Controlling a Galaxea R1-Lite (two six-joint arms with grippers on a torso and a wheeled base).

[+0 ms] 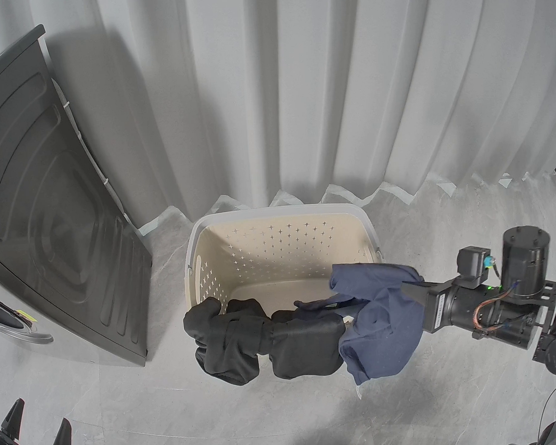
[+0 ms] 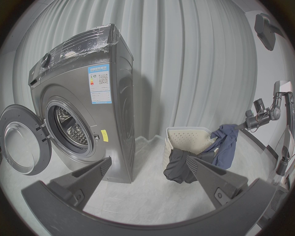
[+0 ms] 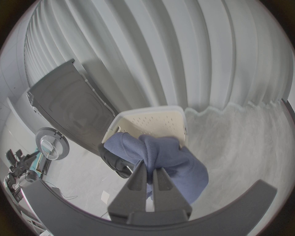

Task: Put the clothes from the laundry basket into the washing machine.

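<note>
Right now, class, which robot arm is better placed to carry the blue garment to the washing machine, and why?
Right: the right gripper is shut on the blue garment, held at the near rim of the laundry basket. The left gripper, nearer the washing machine, is open and empty.

Laundry basket (image 1: 279, 244) recorded as cream inside, white at the rim, walls dotted with small star-shaped holes. Blue garment (image 1: 382, 332) noted as plain and dusky; black garment (image 1: 297, 346) as plain. Washing machine (image 1: 49, 226) seen as dark metallic grey, marked by a blue-and-white label (image 2: 99, 84) and a yellow sticker (image 2: 104, 135). Curtain (image 1: 320, 75) logged white.
</note>
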